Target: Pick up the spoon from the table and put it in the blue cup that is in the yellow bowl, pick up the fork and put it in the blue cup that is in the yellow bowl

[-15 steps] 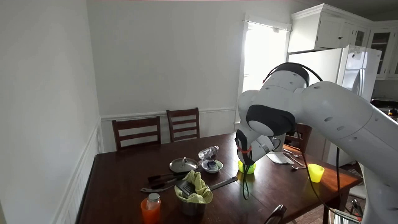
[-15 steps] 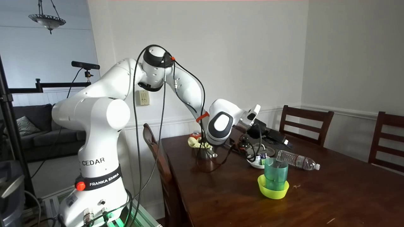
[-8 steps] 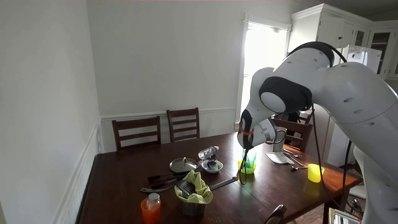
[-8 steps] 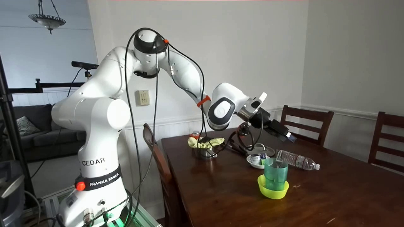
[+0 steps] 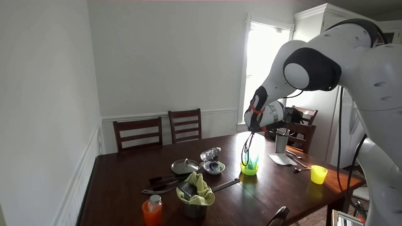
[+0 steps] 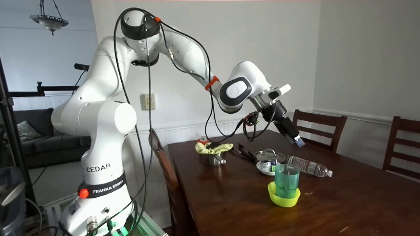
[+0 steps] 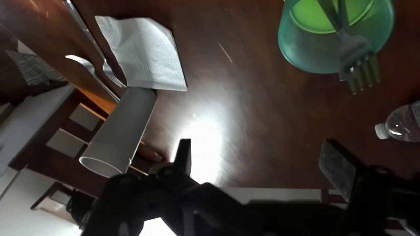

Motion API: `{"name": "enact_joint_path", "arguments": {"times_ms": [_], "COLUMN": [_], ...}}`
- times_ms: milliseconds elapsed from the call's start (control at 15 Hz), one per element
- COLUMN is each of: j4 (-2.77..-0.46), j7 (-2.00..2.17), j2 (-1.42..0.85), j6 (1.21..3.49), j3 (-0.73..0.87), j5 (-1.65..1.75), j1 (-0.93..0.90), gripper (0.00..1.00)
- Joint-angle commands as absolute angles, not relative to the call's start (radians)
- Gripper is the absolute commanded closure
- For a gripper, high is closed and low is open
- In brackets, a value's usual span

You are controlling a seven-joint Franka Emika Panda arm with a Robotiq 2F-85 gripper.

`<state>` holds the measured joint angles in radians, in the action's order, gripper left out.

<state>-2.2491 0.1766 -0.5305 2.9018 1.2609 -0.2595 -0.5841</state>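
My gripper [image 7: 258, 160] is spread, holding nothing — I should rise away slowly, without brushing the fork [image 7: 356, 50] inside the blue cup [image 6: 286, 181].

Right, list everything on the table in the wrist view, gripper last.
Round translucent cup: 1, blue-green, upper right
Small round bowl: 1, yellow-green, around that cup's base
Metal fork: at least 1, silver, in that cup
Plastic bottle: 1, clear, right edge
Textured paper napkin: 1, white, upper left
Tall hollow cylinder: 1, grey, left of centre
Loose metal fork: 1, silver, left of napkin
Likely metal spoon: 1, silver, beside that fork
Two-fingered gripper: 1, black, bottom, open
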Motion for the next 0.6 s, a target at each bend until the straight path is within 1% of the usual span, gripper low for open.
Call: {"name": "enact_joint_path", "arguments": {"times_ms": [0,200,267,533], "j4": [-2.223,-2.195,-2.204,-2.199], "j7": [0.181,0.196,0.196,0.196], "j2": [-0.392,-0.343,-0.411,-0.412], "j6": [2.731,2.624,2.689,2.679], "j3": [1.298,1.32,1.298,1.298], "j5": [-0.25,-0.255,-0.245,-0.244], "j1": [-0.61,-0.622,-0.6,-0.6], "gripper": [0.0,0.0,0.0,0.0]}}
